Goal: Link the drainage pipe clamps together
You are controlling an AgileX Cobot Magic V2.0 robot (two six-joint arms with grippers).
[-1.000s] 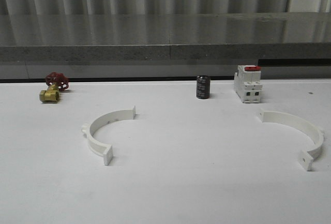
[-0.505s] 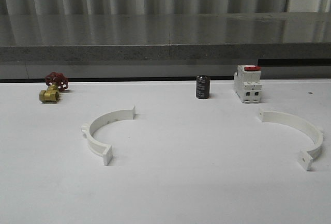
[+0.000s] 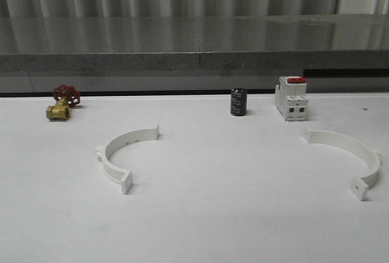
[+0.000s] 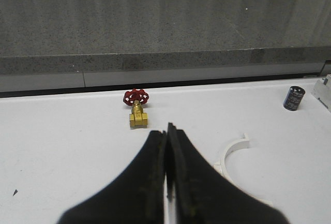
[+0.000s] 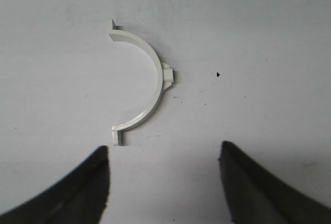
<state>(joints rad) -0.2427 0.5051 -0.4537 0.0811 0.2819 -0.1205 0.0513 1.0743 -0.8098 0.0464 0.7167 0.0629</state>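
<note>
On the white table, the left clamp half lies left of centre, opening toward the right. The left tool is clenched on nothing, well short of the brass valve. Well apart, at the right edge, the right clamp half opens leftward (the breaker sits just beyond it). The right tool hovers released above that half; it would do best to descend squarely over the arc's middle. Against the earlier frame, both halves lie unmoved.
</note>
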